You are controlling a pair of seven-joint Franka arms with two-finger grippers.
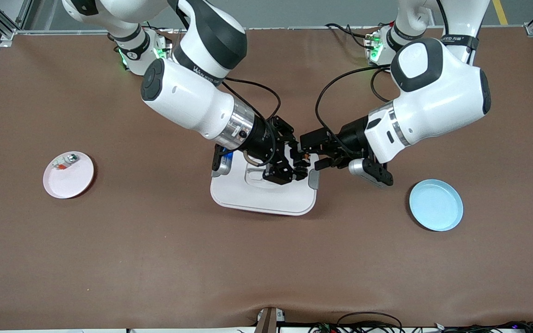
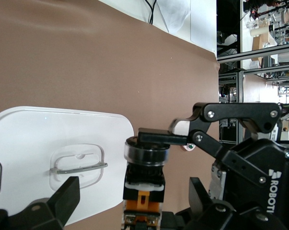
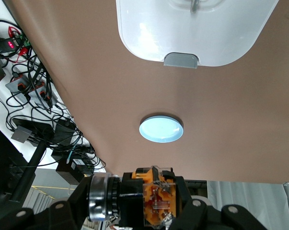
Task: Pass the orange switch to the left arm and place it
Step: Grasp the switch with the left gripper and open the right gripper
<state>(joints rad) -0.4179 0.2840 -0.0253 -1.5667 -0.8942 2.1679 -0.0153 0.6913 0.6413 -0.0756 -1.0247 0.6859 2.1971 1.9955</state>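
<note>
The orange switch [image 1: 304, 159] hangs in the air over the white box [image 1: 257, 196], above the box's end toward the left arm. My right gripper [image 1: 296, 165] is shut on it; in the right wrist view the black and orange body of the switch [image 3: 144, 196] fills the right gripper [image 3: 149, 203]. My left gripper [image 1: 310, 152] is open around the switch [image 2: 144, 187], and its fingers [image 2: 65, 199] stand apart on either side without touching. One right finger [image 2: 158, 137] lies across the switch's round head. The left gripper [image 2: 134, 208] faces the box lid [image 2: 34, 143].
A pink plate [image 1: 70, 185] with a small whitish-green part [image 1: 65, 162] lies toward the right arm's end. A blue plate [image 1: 435, 206] lies toward the left arm's end and also shows as a blue plate [image 3: 161, 128] near the box [image 3: 197, 28].
</note>
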